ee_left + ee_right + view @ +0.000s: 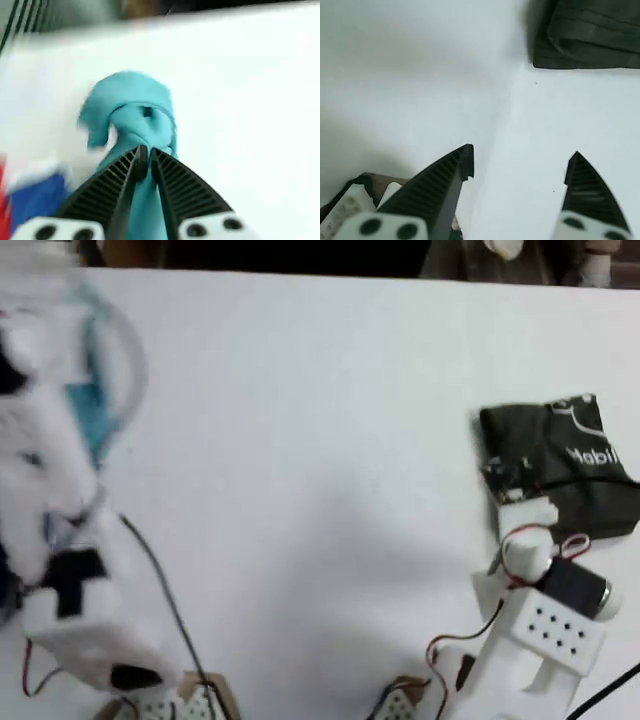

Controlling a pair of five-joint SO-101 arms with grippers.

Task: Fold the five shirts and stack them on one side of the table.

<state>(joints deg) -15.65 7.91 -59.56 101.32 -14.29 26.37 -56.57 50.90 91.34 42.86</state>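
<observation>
Crumpled, bunched-up teal shirt

Wide open table middle; black shirt blocks right side, teal shirt and left arm crowd left edge.

**Obscured and cropped**

High view: left arm blurred, covering most of the teal shirt. Black shirt cut by the frame edge; right arm covers its near corner.

Left wrist view: teal shirt blurred, lower part behind the left hand pinching it. Red and blue cloth cropped, unidentifiable.

Right wrist view: black shirt cropped at two edges.
</observation>
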